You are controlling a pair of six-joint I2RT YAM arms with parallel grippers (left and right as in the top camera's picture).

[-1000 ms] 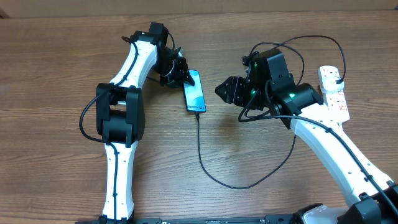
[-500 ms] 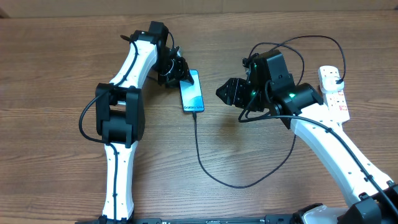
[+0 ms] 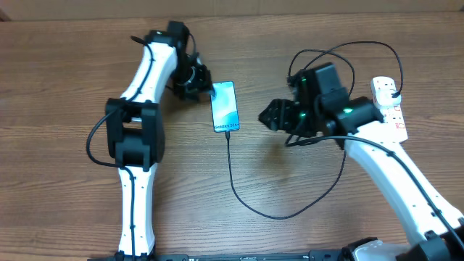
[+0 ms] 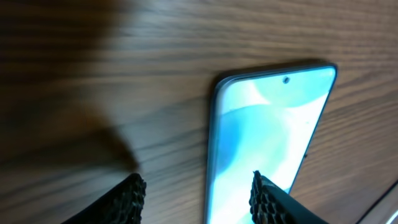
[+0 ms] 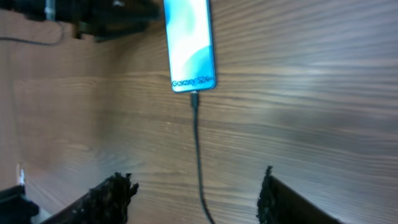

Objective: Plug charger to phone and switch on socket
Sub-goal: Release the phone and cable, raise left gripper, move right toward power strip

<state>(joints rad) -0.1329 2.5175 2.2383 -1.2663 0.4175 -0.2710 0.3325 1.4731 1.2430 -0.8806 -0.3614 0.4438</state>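
Note:
The phone (image 3: 225,106) lies flat on the table with its light-blue screen lit; it also shows in the left wrist view (image 4: 267,124) and the right wrist view (image 5: 189,43). The charger's thin black cable (image 3: 233,181) has its tip in the phone's bottom edge (image 5: 194,96) and loops right toward the white socket (image 3: 389,109). My left gripper (image 3: 201,81) is open and empty just left of the phone's top, one finger over the screen edge (image 4: 199,193). My right gripper (image 3: 271,116) is open and empty right of the phone, high above the table.
The socket lies at the table's right edge behind my right arm, with black cable loops (image 3: 348,54) running under the arm. The wooden table (image 3: 65,181) is bare to the left and at the front.
My left gripper has moved slightly left. The phone has turned a little and now lies straighter. My right arm has shifted slightly to the right.

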